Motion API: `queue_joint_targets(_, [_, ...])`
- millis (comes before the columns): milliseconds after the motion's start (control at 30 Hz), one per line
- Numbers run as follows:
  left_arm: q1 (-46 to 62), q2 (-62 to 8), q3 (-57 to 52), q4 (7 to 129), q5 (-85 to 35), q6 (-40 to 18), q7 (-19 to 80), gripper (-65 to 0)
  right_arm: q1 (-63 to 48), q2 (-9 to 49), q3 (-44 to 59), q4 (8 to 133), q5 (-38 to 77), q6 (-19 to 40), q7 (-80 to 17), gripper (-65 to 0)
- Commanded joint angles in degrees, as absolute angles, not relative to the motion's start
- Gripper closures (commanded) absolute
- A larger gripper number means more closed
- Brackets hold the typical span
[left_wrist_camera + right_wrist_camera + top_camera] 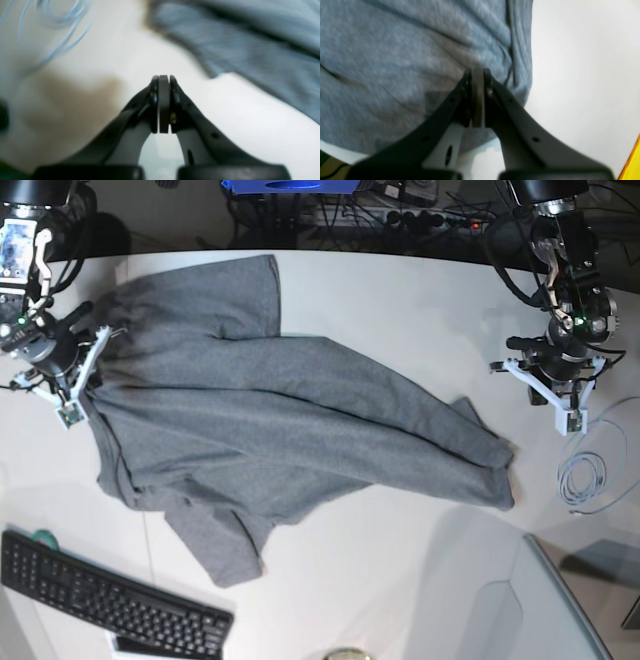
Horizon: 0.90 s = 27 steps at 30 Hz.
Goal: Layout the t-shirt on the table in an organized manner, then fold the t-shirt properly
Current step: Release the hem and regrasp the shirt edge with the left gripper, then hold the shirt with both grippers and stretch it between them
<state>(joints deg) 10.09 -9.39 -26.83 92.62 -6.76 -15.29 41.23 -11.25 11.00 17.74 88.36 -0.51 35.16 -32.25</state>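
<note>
t-shirt (270, 410): 1 | table (400, 300): 1 | keyboard (110, 595): 1 | coiled cable (583, 478): 1 | grippers: 2, left gripper (164, 77), right gripper (477, 71)

The right gripper (477, 75) reaches up the middle of the view, its two dark jaws pressed together with nothing visibly pinched between them. The tip lies over the wrinkled grey shirt (402, 62), which fills the left and centre. Bare white table (582, 75) takes up the right side.
</note>
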Motion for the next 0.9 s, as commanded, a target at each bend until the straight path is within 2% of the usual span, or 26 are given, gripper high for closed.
queue_joint_targets(0, [8.04, -9.80, -28.09, 92.26, -8.48, -15.60, 39.16, 0.0, -10.86, 11.12, 17.98, 89.01, -0.22, 35.21, -31.16, -1.2])
queue_joint_targets(100, [5.93, -9.80, -30.46, 86.81, -8.92, -15.60, 35.21, 0.0, -10.86, 10.77, 17.98, 88.75, -0.22, 35.21, -31.16, -1.2])
queue_joint_targets(133, [5.32, -9.80, -30.90, 85.14, -9.19, -15.60, 33.54, -5.1, -10.86, 10.77, 17.98, 88.75, -0.22, 35.21, -31.16, -1.2])
queue_joint_targets(200, [4.79, -9.80, -30.90, 82.15, -9.27, -15.60, 29.58, -23.2, -10.95, 10.77, 17.98, 88.75, -0.22, 35.21, -31.16, -1.2])
queue_joint_targets(233, [4.26, -9.80, -30.73, 81.10, -9.36, -15.60, 27.74, -29.8, -10.95, 10.77, 17.98, 88.75, -0.22, 35.21, -31.16, -1.2])
queue_joint_targets(300, [3.03, -9.63, -30.64, 78.29, -9.36, -15.60, 24.84, -36.7, -10.95, 10.77, 17.98, 88.75, -0.22, 35.21, -31.16, -1.2])
queue_joint_targets(500, [-2.59, -9.63, -30.73, 68.97, -9.36, -15.60, 20.79, -37.4, -10.95, 10.77, 17.98, 88.66, -0.22, 35.21, -31.16, -1.2])
queue_joint_targets(867, [-8.92, -9.54, -27.56, 62.11, -9.36, -15.60, 19.74, -37.7, -10.86, 10.77, 17.98, 88.66, -0.22, 35.21, -31.16, -1.4])
